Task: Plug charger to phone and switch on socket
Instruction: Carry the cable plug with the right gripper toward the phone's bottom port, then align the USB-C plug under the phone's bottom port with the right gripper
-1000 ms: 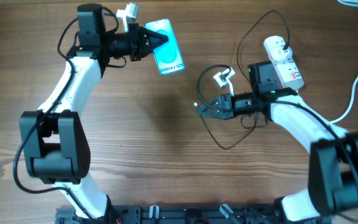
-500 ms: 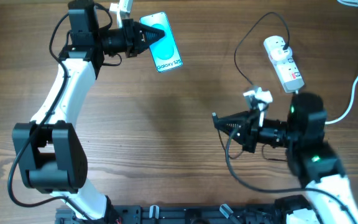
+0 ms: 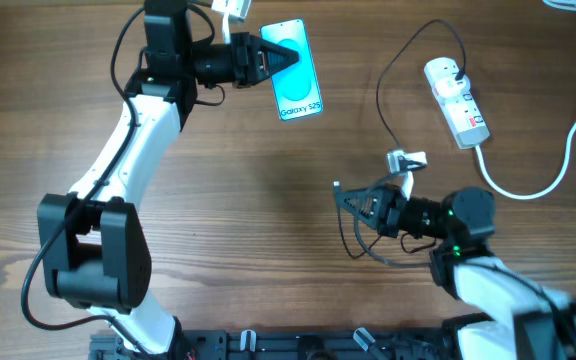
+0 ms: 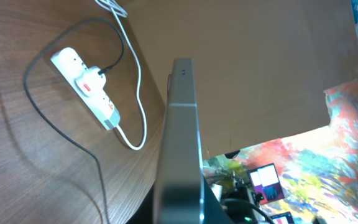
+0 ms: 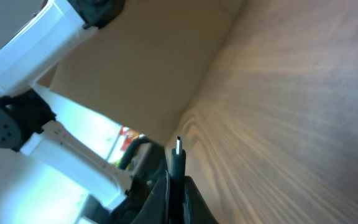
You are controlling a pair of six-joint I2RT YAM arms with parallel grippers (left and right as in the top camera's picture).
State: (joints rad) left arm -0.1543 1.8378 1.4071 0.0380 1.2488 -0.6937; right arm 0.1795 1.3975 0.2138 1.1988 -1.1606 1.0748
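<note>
My left gripper (image 3: 266, 62) is shut on the left long edge of the phone (image 3: 299, 70), held off the table at the back with its teal screen up. In the left wrist view the phone (image 4: 180, 137) shows edge-on, rising from the jaws (image 4: 182, 214). My right gripper (image 3: 352, 204) is shut on the charger's black connector tip (image 5: 178, 159), whose metal end points to the back above the table. The thin black cable (image 3: 396, 60) loops back to the white plug adapter (image 3: 444, 78) in the socket (image 3: 458, 108). The socket (image 4: 86, 88) also shows in the left wrist view.
The socket's thick white cord (image 3: 558, 150) curves off the right side of the table. Slack black cable (image 3: 368, 245) lies coiled under my right wrist. My left arm (image 5: 42, 31) shows in the right wrist view. A cardboard wall (image 4: 260, 68) stands beyond the table's edge.
My left gripper has carried the phone to the right along the back. My right arm has drawn back toward the front edge and swung, the connector still in its jaws.
</note>
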